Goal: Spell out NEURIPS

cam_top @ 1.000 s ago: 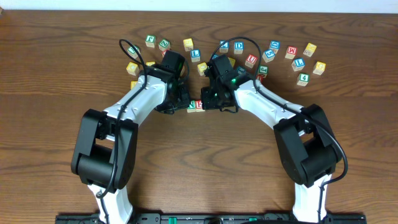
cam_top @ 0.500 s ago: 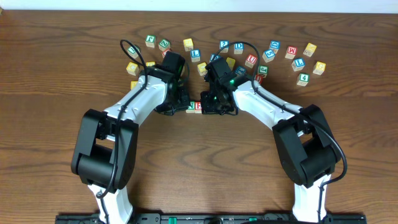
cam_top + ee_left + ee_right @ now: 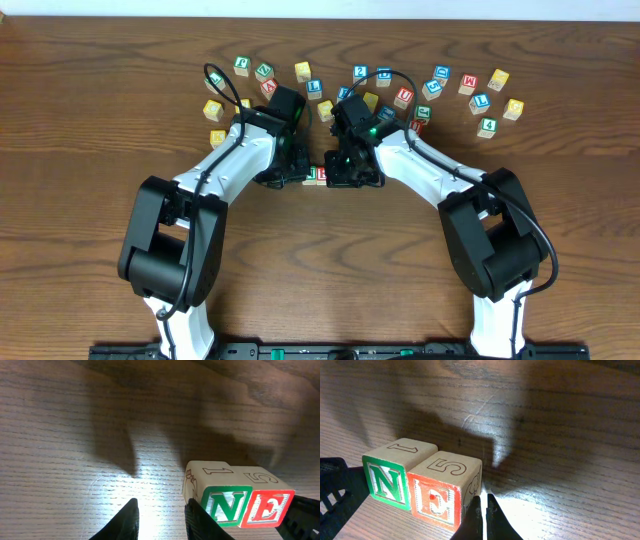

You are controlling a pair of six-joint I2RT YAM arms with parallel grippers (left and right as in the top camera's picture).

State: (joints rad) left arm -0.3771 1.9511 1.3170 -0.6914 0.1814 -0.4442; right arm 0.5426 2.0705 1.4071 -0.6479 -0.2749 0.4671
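Most of my left hand (image 3: pixel 162 521) is cut off by the bottom edge of its wrist view. Only two dark fingertips (image 3: pixel 131 519) show, standing a little apart, with bare, lit table (image 3: pixel 75 435) between them and nothing in the grip. The tip nearer frame right sits just beside the N cube (image 3: pixel 226 506) at lower right; I cannot tell whether it touches the wood. The N is green. The E cube (image 3: pixel 267 508), red, is pressed against the N cube's far side with their lettered faces flush, and a 1 and a 5 show on their tops. A line drawing on the N cube's side is half hidden by my fingertip. Past the E cube, a black shape (image 3: pixel 306 515) at the right edge is too dark to make out.

My right hand (image 3: pixel 482 516) is clenched, its two tips meeting in a thin blade at bottom centre of its view, holding nothing. It sits just beside the E cube's side face, touching it or nearly so.

From overhead, both hands flank the pair at the centre of the table and hide most of it, leaving only a sliver of green and red. Loose cubes (image 3: pixel 487 126) lie scattered along the upper part of the frame, well apart from the pair. Most of their letters are too small to read, and my arms (image 3: pixel 225 165) cover a few.
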